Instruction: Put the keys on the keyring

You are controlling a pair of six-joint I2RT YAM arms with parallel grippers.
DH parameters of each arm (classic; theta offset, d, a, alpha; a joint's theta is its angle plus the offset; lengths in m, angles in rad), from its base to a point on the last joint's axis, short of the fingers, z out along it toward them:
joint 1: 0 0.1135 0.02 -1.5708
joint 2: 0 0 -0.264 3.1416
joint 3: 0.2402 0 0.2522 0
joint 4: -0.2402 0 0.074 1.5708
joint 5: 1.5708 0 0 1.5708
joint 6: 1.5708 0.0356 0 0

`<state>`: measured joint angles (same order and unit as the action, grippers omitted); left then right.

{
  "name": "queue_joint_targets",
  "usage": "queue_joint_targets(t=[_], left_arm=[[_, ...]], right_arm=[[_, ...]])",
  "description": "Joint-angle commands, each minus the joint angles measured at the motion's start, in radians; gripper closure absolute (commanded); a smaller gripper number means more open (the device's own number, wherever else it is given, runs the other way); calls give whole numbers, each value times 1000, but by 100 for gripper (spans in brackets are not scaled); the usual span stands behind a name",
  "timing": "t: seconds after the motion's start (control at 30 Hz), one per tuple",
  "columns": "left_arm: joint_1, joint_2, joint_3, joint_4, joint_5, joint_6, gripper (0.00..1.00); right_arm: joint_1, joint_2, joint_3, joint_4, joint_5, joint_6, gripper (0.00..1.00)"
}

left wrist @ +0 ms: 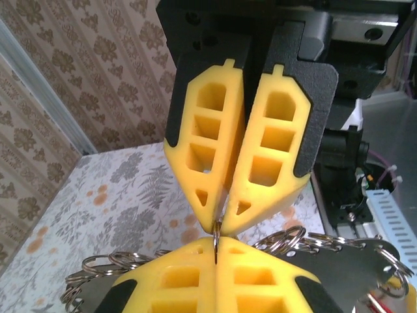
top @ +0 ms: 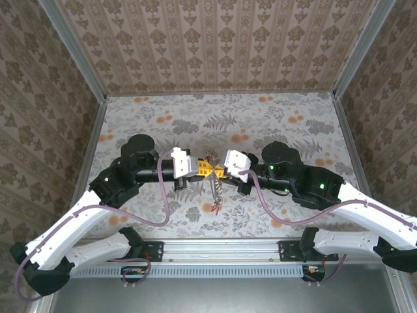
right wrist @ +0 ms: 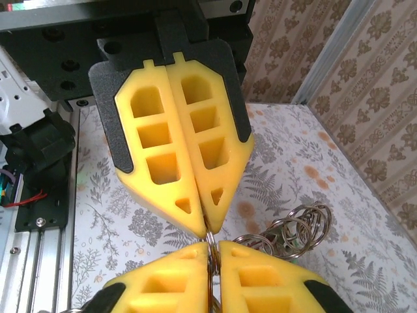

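Left gripper (left wrist: 216,253): clenched on the thin grey metal keyring (left wrist: 216,236);
Right gripper (right wrist: 212,253): slightly open around it;
Handling: likely light, stiff, slippery; hold the wire edge-on

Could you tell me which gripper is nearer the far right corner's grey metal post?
Right: right gripper sits left of the grey metal post; left gripper further left.
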<state>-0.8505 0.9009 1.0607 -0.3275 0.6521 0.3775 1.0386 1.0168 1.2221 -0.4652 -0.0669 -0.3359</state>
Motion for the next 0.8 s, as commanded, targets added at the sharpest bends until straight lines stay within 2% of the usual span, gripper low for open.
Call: queue_joint_targets(t=[0.0,0.1,0.27,0.57,0.63,0.73,0.77], left_arm=[[10,-32,-15,153,79,-67,100],[14,-40,-27,170,81,-76,100],[19,-51,-46,209,97,-90,100],[48,-87,-126,404,151,-208,100],[47,-80,-111,360,151,-195,100],[24,-48,-5,88,84,-51,100],[7,-31,36,-9,38,4,96]], right_arm=[[5,-15,-13,36,-47,17,86],[5,-18,-19,43,-50,18,82],[2,-18,-24,46,-41,25,83],[-10,-51,-52,102,-1,31,96],[-12,-62,-52,107,7,34,97],[-16,-60,-31,80,32,18,99],[-18,-55,-21,64,41,10,100]])
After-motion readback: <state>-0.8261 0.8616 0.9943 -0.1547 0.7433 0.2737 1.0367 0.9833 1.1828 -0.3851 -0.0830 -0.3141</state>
